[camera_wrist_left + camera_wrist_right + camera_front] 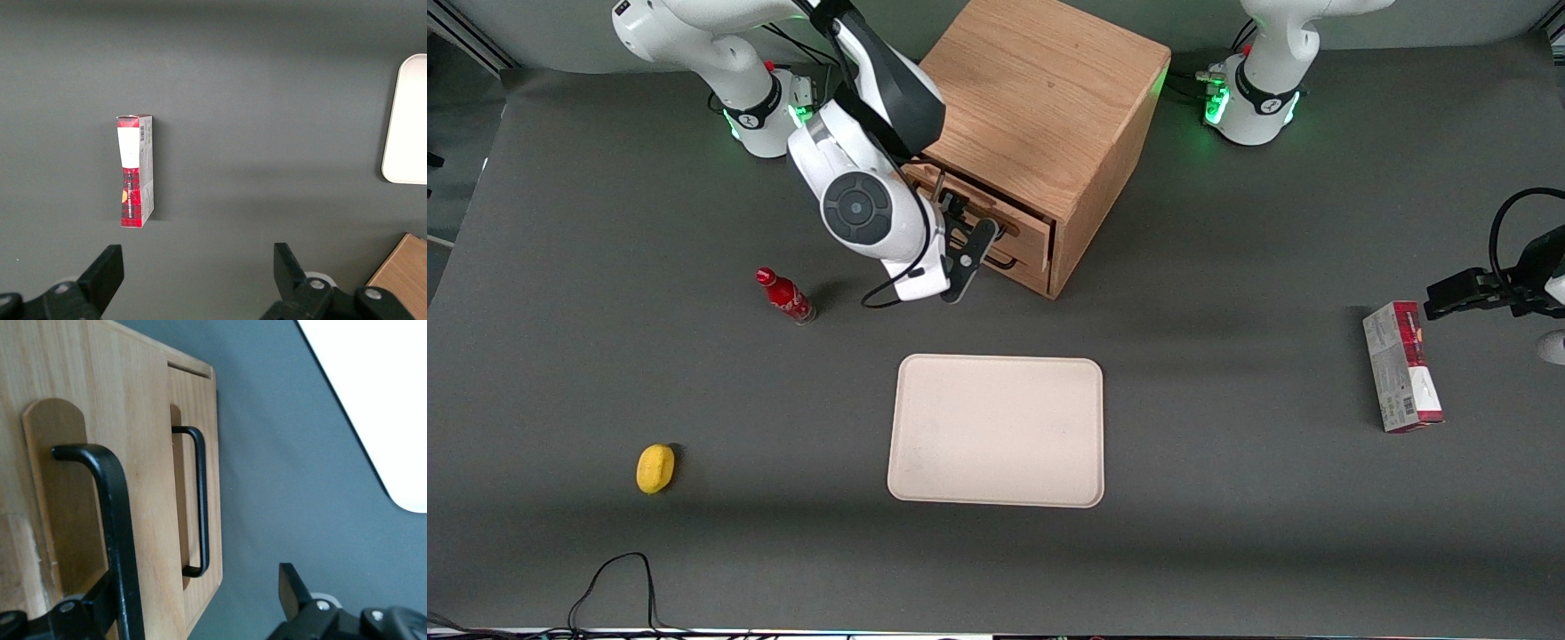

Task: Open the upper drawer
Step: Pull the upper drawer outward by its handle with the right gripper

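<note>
The wooden cabinet (pixel 1040 98) stands at the back of the table, its two drawers facing the tray. My right gripper (pixel 967 224) is at the upper drawer (pixel 1021 224), right in front of it. In the right wrist view the gripper (pixel 193 587) is open. The upper drawer's dark bar handle (pixel 113 507) lies between the jaws, close against one finger (pixel 100 593); the other finger (pixel 290 583) is well clear of it. The upper drawer's front (pixel 143 487) stands a little forward of the lower drawer's front (pixel 200 400), which has its own handle (pixel 202 500).
A cream tray (pixel 996 431) lies nearer the front camera than the cabinet. A red bottle (pixel 784 296) stands beside the gripper, and a yellow lemon (pixel 655 468) lies nearer the camera. A red box (pixel 1400 366) lies toward the parked arm's end of the table.
</note>
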{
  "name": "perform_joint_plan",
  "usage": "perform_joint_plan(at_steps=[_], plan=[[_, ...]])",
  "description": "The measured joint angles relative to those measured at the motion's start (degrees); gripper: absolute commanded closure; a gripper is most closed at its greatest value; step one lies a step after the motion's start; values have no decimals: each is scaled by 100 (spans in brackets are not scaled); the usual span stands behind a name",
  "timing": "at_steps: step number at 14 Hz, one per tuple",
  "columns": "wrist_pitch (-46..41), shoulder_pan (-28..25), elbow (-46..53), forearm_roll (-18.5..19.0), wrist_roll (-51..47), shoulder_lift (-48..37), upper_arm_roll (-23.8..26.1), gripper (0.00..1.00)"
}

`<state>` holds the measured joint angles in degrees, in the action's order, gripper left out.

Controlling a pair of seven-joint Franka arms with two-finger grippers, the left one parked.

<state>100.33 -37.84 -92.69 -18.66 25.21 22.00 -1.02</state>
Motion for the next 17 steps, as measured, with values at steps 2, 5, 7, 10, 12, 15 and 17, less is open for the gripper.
perform_joint_plan(at_steps=[2, 5, 7, 10, 12, 15, 17], plan=[[44, 72, 12, 0, 44, 2, -6, 0], [85, 138, 85, 21, 52, 38, -9, 0], [86, 214, 158, 25, 126, 91, -10, 0], [88, 273, 223, 25, 290, 150, -11, 0], [99, 316, 247, 25, 349, 168, -12, 0], [112, 373, 283, 28, 465, 203, -15, 0], [123, 439, 301, 37, 545, 228, -17, 0]])
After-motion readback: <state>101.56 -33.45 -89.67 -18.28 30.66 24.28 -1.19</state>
